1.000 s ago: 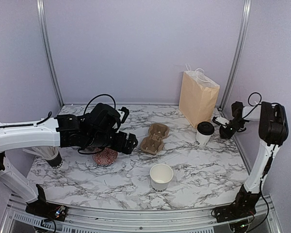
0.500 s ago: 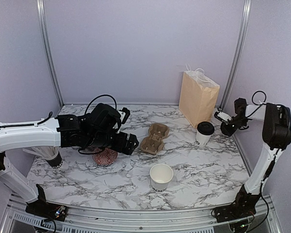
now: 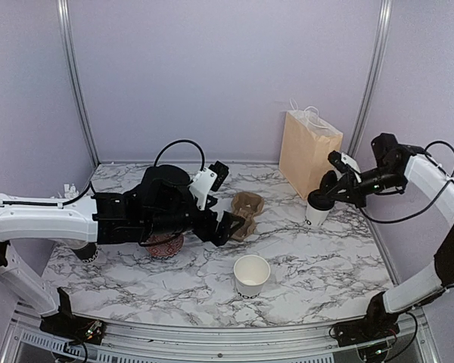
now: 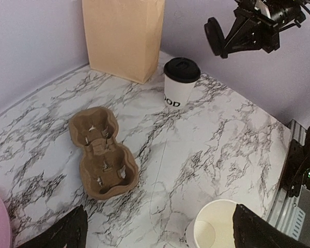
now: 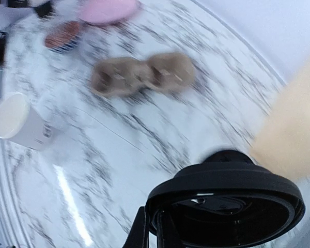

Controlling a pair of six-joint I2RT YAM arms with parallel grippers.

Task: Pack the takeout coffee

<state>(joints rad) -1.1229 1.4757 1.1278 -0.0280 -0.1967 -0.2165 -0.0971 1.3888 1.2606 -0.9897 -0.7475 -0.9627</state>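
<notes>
While the right gripper [image 4: 220,41] hangs in the air near the back right corner, I see its fingers pinched tight on the rim of a loose black lid [image 5: 225,201], which is tilted on edge in the left wrist view. The lidded cup [image 4: 180,82] stands upright on the marble table [image 4: 222,134], below and clear of that gripper and just in front of the brown paper bag [image 4: 124,36]. The bag is upright against the back wall. The open cup [image 3: 251,274] has no lid and stands upright near the front edge at mid-table, well apart from the lidded one. The pulp cup tray [image 4: 103,155] lies flat between the two arms, both pockets bare. The left gripper [image 3: 228,225] is stretched in from the left, in the air near the tray, with its fingers [image 4: 263,230] spread wide and nothing between them. A red-patterned dish [image 3: 164,246] sits partly hidden under the left arm. The right wrist view is motion-blurred except for the lid.
</notes>
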